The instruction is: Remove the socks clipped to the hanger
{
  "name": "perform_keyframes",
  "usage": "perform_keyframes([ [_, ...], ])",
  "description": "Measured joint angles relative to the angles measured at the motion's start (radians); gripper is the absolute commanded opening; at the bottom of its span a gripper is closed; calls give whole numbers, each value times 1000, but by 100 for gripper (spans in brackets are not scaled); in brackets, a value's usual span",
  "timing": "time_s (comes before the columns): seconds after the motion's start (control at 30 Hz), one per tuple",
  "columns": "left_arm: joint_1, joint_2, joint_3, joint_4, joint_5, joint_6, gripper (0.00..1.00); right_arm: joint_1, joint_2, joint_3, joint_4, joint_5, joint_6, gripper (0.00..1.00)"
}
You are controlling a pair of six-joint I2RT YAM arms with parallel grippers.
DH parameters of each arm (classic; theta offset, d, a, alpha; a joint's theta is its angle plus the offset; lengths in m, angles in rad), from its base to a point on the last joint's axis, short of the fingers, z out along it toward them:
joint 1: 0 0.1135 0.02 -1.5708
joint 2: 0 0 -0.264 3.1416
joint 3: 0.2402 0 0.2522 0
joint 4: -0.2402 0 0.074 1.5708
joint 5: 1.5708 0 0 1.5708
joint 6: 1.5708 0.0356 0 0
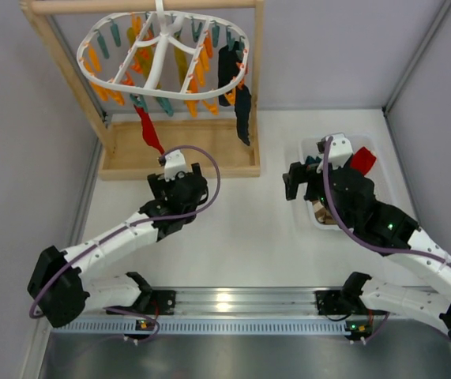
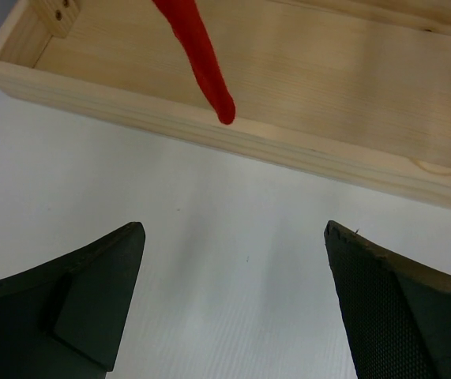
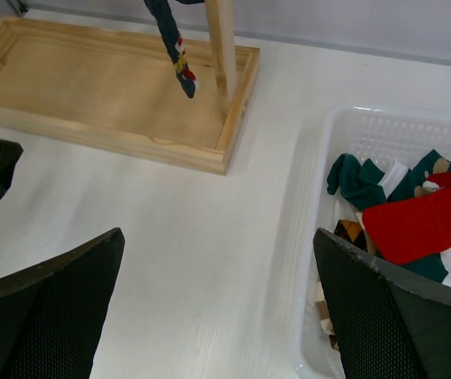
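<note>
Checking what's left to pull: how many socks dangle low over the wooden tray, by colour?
Red sock: 1
Dark navy sock: 1
Total: 2

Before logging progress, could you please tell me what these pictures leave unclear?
Top view: count of socks on the hanger; clips overlap them.
Left wrist: red sock, upper part cut by the top edge.
Right wrist: dark sock, clip end cut by the top edge; basket, contents partly behind the right pincer.
</note>
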Motion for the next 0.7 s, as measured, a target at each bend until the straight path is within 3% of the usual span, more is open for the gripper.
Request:
perform_keyframes([
  [0.6, 209, 42, 69, 197, 56, 244, 99, -2, -3, -34, 69, -134, -18, 100],
  [0.7, 237, 77, 85, 236, 63, 279, 90, -2, -2, -36, 74, -160, -23, 100],
])
